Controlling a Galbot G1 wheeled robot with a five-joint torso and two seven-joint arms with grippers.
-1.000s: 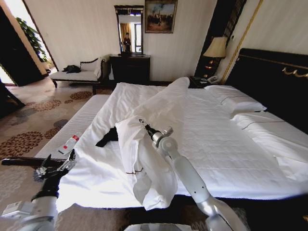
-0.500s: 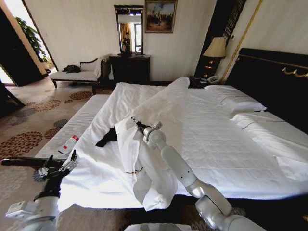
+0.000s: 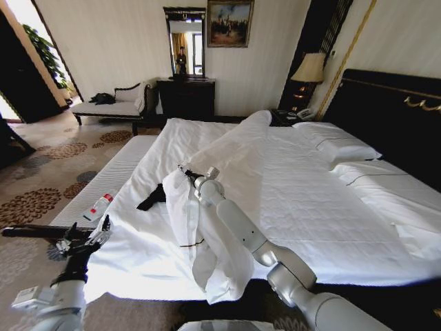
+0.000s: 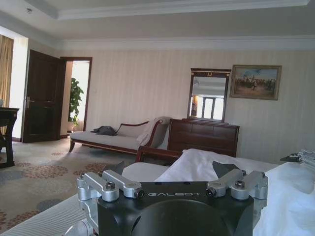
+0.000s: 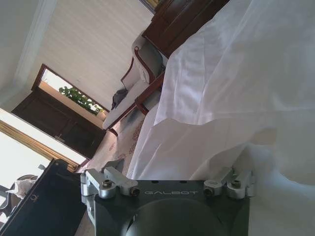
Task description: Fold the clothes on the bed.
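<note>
Nearest the robot, the left pincer [image 3: 86,238] hangs off the bed's [image 3: 324,214] near left corner, over the end of the white-cushioned bench [image 3: 110,179] that runs along the bed's left side; in the left wrist view its fingers [image 4: 118,169] stand spread with nothing between them. A small white bottle with a red cap [image 3: 100,205] lies on the bench just beyond that pincer.

The right arm reaches forward over the bed's near edge, and the right pincer [image 3: 185,169] sits at the top of a loose white cloth [image 3: 200,221], which drapes down from there and spills over the bed's near edge. Its fingers are open; whether they are starting to close I cannot tell.

The black T-shirt [image 3: 153,196] lies crumpled on the bed's left part, just left of the loose white cloth and partly tucked under it.

Farther along the bed, two white pillows [image 3: 337,148] rest against the dark headboard [image 3: 393,117]. Beyond the bed stand a white chaise [image 3: 114,105] and a dark dresser [image 3: 186,98].
</note>
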